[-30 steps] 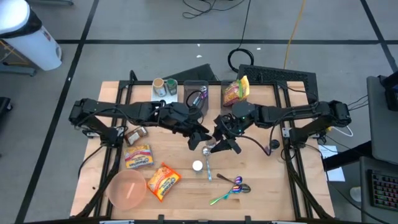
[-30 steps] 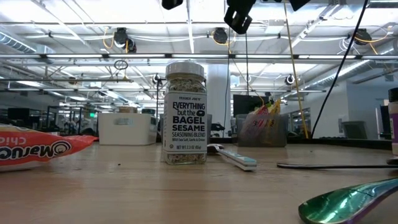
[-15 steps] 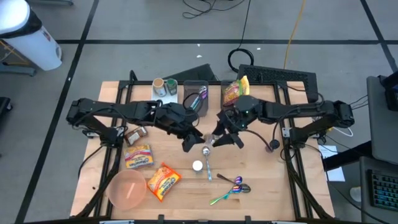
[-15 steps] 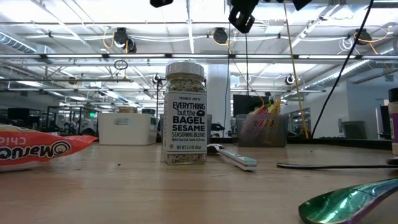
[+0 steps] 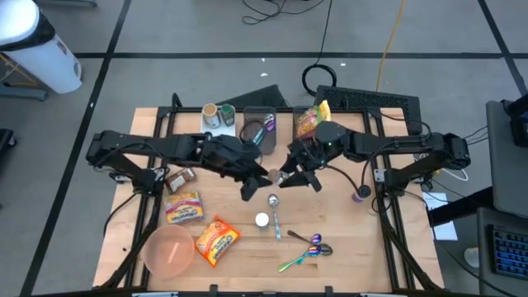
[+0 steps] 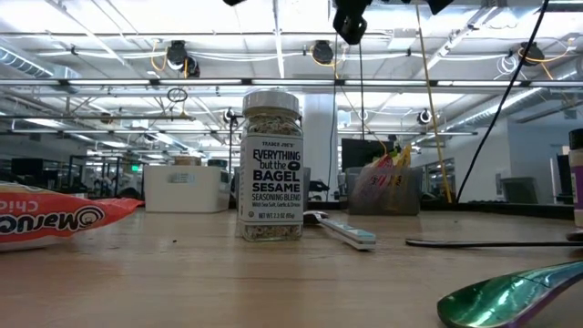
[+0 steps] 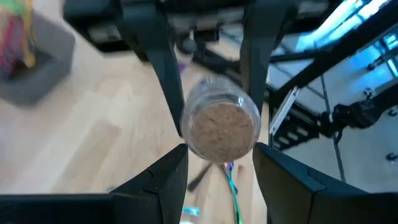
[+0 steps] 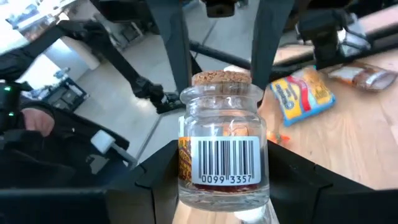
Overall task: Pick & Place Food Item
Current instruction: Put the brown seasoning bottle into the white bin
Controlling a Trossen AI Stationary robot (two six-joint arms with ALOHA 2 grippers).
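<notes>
The jar (image 8: 224, 118) hangs in the air over the middle of the table (image 5: 346, 247), lying on its side between the two arms. The right gripper (image 5: 290, 171) holds it by the body, one finger on each side of the glass. The left gripper (image 5: 262, 177) faces the cork (image 7: 224, 127) end, its fingers close on either side of the neck; whether they press on it I cannot tell. The jar is small and round, of clear smooth glass with a short neck and a flat, grainy cork stopper. A paper label (image 8: 225, 160) with a barcode wraps the lower body, and something reddish shows inside near the base. I judge it light but stiff and breakable. The bare glass is probably slippery under hard fingers, so a drop onto the wood could crack it. The label band looks the best place to take hold, since the paper gives more friction and the wall is straight there. The cork is a poor hold, since it could pull out or tilt and let the body fall. If this is a handover, the taking gripper should be firm on the glass below the neck before the other lets go. The table is pale, matt wood. On it, toward the near edge, stand a seasoning bottle (image 6: 271, 164) with a white cap and a shiny metal spoon (image 6: 510, 296).
</notes>
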